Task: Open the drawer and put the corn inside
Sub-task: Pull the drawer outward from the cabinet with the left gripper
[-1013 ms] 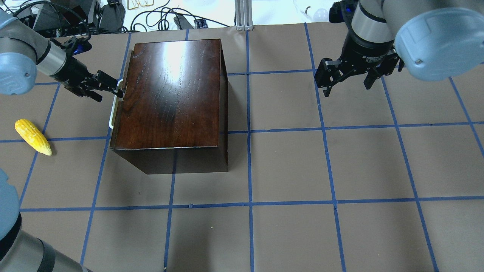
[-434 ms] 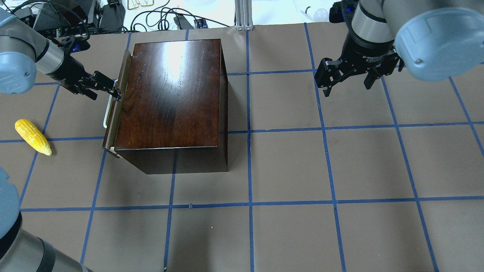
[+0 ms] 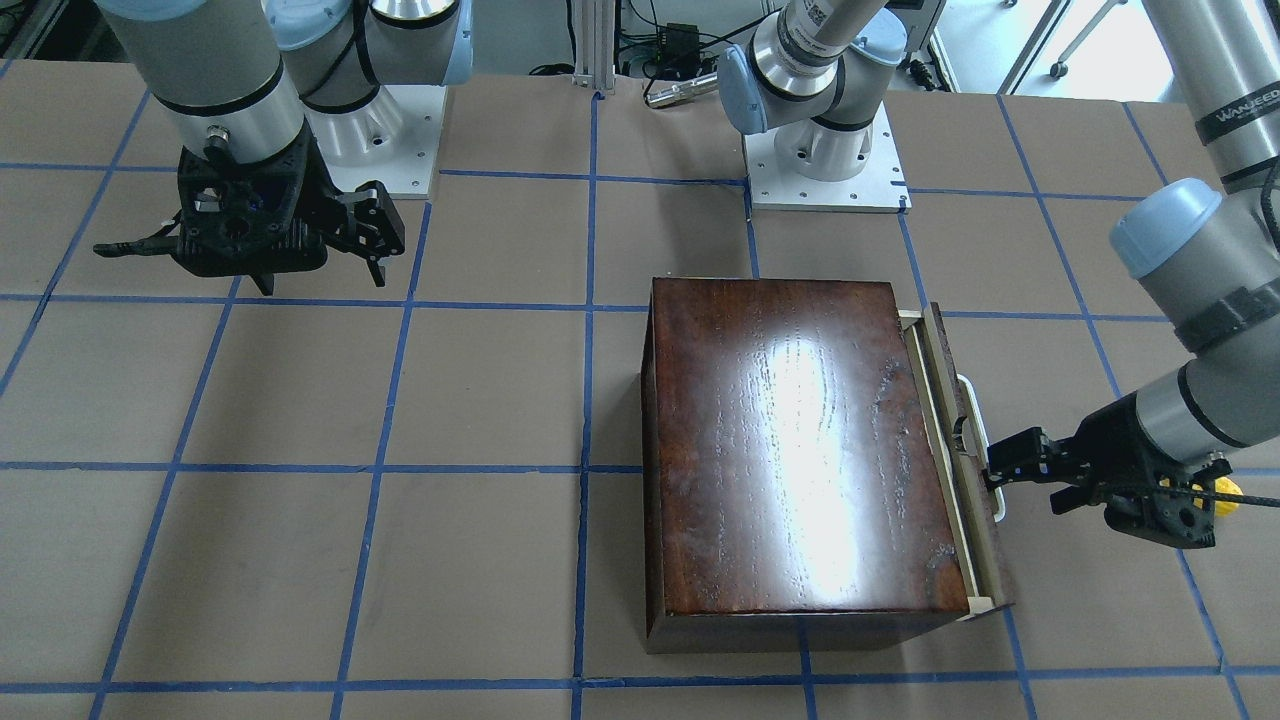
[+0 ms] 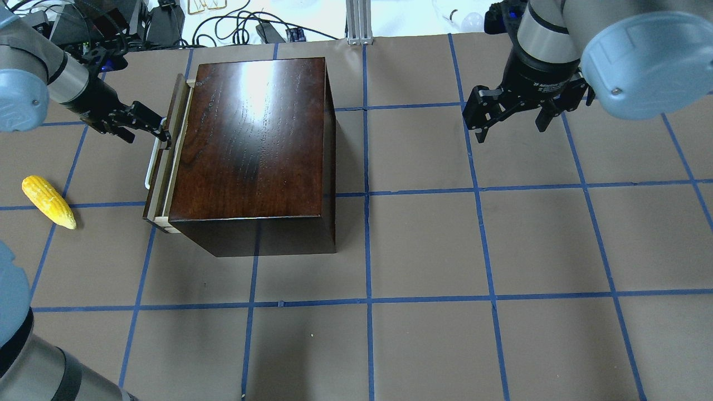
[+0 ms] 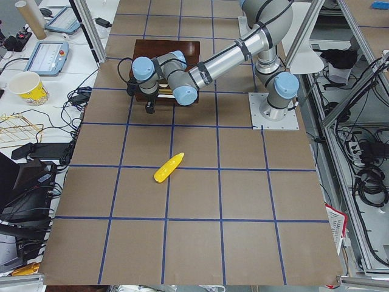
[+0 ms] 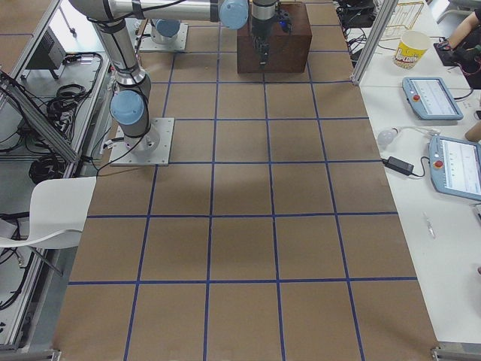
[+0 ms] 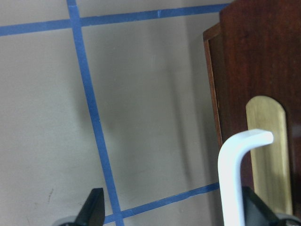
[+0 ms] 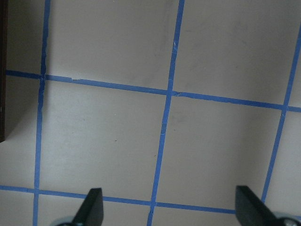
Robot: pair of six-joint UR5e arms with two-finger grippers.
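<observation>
The dark-brown box [image 4: 250,139] stands left of the table's middle. Its drawer [image 4: 160,172] sticks out a little on the left, showing a pale wood rim. My left gripper [image 4: 161,129] is open. One finger [image 7: 256,212] is hooked behind the white loop handle [image 7: 233,179], and the other finger [image 7: 94,209] stands apart over bare table. The front view shows the gripper [image 3: 1000,470] at the handle [image 3: 978,420]. The yellow corn [image 4: 48,201] lies on the table left of the drawer, apart from it. My right gripper [image 4: 512,120] is open and empty, held above the table at the far right.
Brown paper with blue tape grid lines [image 4: 367,301] covers the table. Cables and equipment [image 4: 234,25] lie beyond the far edge. The arm bases [image 3: 825,160] stand behind the box in the front view.
The left gripper has moved left with the handle, and the drawer has slid farther out of the box. The corn and the right arm have not moved.
</observation>
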